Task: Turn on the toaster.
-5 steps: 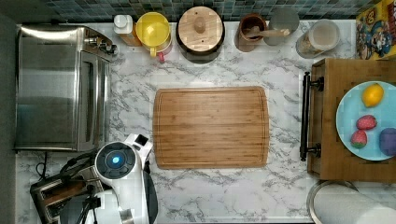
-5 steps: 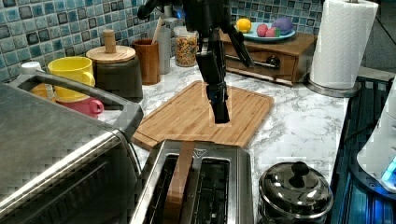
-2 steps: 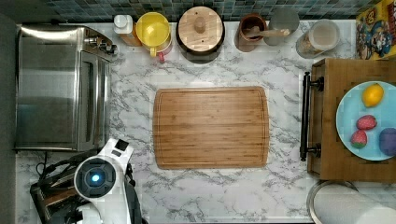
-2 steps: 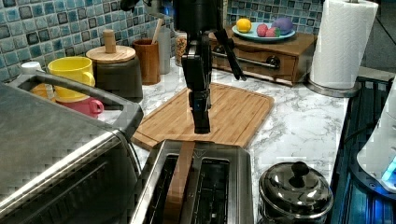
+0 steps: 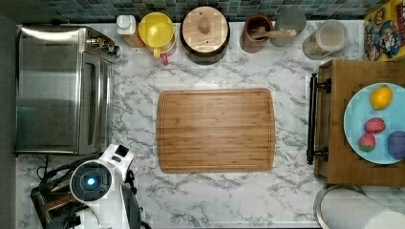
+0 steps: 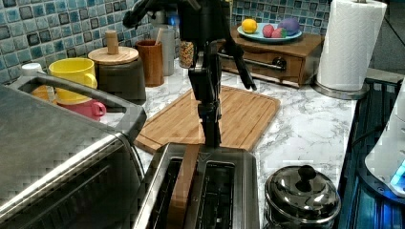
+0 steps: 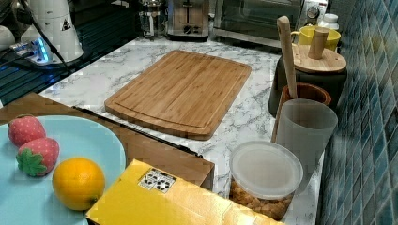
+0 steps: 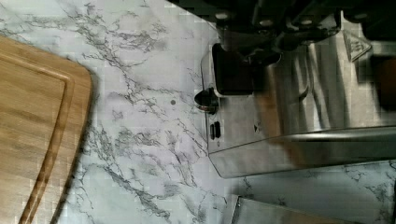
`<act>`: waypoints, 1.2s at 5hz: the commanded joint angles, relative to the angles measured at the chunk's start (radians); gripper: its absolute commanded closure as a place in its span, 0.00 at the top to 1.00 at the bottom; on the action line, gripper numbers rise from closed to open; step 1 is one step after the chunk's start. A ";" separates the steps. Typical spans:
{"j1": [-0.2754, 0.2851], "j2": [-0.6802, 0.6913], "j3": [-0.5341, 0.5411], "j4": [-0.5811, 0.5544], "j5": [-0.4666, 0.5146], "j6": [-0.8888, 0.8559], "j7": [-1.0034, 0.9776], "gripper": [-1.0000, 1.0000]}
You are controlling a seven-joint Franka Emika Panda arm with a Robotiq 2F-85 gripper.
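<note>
Left view: nearest, the toaster (image 6: 205, 191) sits at six o'clock, a brown slice in one slot. Just beyond, the gripper (image 6: 212, 138) hangs over its far end; finger spread I cannot tell. Farther back lies the cutting board (image 6: 239, 112).

No word, brand or number can be read on any thing here. A few signs are visible, but they stay unreadable. The toaster (image 8: 299, 88) carries a small triangle warning sign (image 8: 353, 45) on its steel top, near the slot. The yellow box (image 7: 178, 201), just beside the blue plate (image 7: 75, 140), has a small square printed code (image 7: 157, 180) on its upper face. The white arm base (image 7: 54, 28) shows a small dark triangle sign (image 7: 64, 26).
</note>
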 commanded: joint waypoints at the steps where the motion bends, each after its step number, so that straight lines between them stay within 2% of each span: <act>1: -0.074 0.085 0.051 0.074 -0.081 0.056 0.146 0.00; 2: -0.057 0.107 0.028 0.066 -0.081 0.043 0.147 0.00; 3: -0.066 0.170 0.049 0.061 -0.110 0.028 0.168 0.00; 5: -0.060 0.371 0.018 -0.004 -0.180 -0.020 0.224 0.00; 6: -0.073 0.332 0.014 -0.100 -0.109 0.032 0.173 0.00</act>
